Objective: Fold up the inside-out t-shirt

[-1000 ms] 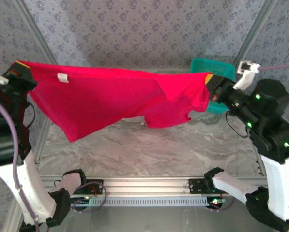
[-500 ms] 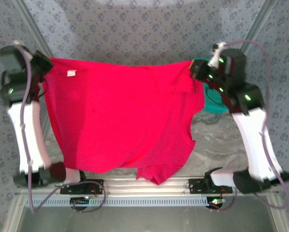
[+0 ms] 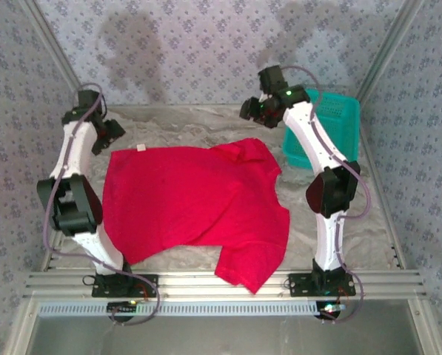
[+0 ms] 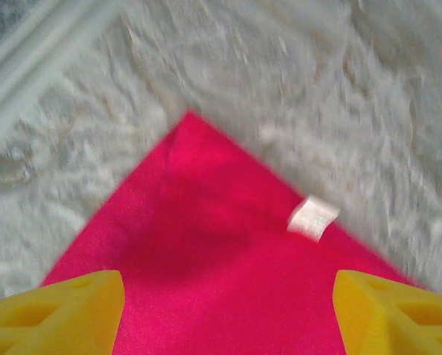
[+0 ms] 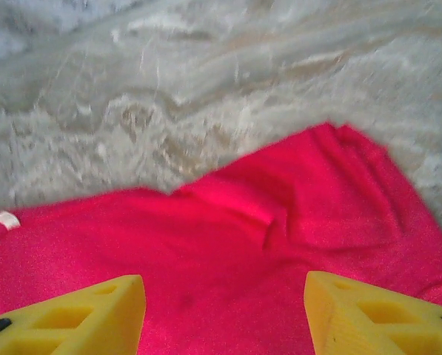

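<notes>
The inside-out t-shirt (image 3: 198,203) is bright red and lies spread on the table, with one sleeve pointing toward the near rail. Its white tag (image 3: 141,149) sits at the far left corner. My left gripper (image 3: 108,135) hovers just beyond that corner. In the left wrist view its yellow fingers (image 4: 58,314) stand wide apart above the shirt's corner (image 4: 206,244) and the tag (image 4: 312,219), gripping nothing. My right gripper (image 3: 252,111) hangs over the far right corner, with its yellow fingers (image 5: 376,314) apart above the rumpled cloth (image 5: 280,237).
A teal mesh basket (image 3: 332,118) stands at the back right, beside the right arm. The table (image 3: 183,126) has a pale marbled cover. A metal rail (image 3: 221,281) runs along the near edge, and patterned walls close in the back and sides.
Both grippers have let go of the shirt, which was hanging stretched between them and now lies flat on the table. Both arms have come down closer to the table.
</notes>
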Motion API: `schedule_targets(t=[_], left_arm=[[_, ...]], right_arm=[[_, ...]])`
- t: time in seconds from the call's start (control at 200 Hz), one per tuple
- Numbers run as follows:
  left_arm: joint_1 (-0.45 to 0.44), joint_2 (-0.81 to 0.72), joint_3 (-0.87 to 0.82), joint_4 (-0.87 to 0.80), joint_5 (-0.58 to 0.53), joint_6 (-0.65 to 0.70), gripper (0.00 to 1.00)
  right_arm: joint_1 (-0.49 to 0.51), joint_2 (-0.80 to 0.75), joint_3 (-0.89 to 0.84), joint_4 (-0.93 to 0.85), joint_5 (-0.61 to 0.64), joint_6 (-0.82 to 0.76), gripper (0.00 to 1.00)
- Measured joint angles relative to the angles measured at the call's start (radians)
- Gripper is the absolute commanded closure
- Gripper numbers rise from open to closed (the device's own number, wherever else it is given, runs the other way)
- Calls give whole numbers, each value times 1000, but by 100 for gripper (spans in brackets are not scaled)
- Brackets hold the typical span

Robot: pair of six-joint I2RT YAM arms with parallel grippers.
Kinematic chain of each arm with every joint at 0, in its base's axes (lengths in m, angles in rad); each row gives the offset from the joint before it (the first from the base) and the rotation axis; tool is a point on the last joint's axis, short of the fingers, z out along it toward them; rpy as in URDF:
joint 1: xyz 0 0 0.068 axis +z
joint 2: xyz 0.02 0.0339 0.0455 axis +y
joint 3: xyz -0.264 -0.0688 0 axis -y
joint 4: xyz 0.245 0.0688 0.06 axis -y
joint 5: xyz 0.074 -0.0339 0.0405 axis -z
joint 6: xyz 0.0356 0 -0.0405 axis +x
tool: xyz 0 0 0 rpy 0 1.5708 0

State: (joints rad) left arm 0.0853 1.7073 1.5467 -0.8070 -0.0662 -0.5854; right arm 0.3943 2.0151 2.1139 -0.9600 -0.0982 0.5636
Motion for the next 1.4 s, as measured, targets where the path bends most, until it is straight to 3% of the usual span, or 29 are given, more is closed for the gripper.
schedule_targets(t=[0.125,0.21,0.37,0.525,0.7,0.865,0.954,0.999,1.014,1.054,1.139,1.184,1.324,1.404], left_arm=[[-138,-253,-323,130,34,-12,27],[-200,-339,-478,208,78,-28,28],[-203,-298,-638,301,112,-44,30],[-202,-220,-703,354,130,-53,30],[-203,-214,-814,448,157,-79,32],[-256,-352,-991,642,204,-203,36],[-428,-467,-1129,785,189,-381,42],[-600,-530,-1186,839,157,-475,43],[-613,-533,-1189,840,151,-480,43],[-748,-559,-1210,856,118,-552,43],[-969,-587,-1181,805,30,-646,44],[-1016,-593,-1147,775,4,-667,44],[-1019,-603,-1009,685,-101,-658,44],[-961,-605,-939,644,-121,-608,44]], right_arm=[[117,-207,-399,85,12,15,42],[214,-330,-678,160,13,68,43],[322,-378,-999,299,9,188,44],[305,-284,-1068,364,5,241,45],[227,-75,-822,320,-15,214,46],[164,276,-258,203,-11,129,46],[148,548,222,109,-4,75,45],[145,645,398,80,-7,56,43],[144,676,458,67,-10,50,43],[142,727,555,47,-26,39,42],[136,724,560,50,-69,29,40],[133,689,507,60,-85,23,40],[118,523,323,56,-97,-10,40],[112,422,254,47,-90,-30,43]])
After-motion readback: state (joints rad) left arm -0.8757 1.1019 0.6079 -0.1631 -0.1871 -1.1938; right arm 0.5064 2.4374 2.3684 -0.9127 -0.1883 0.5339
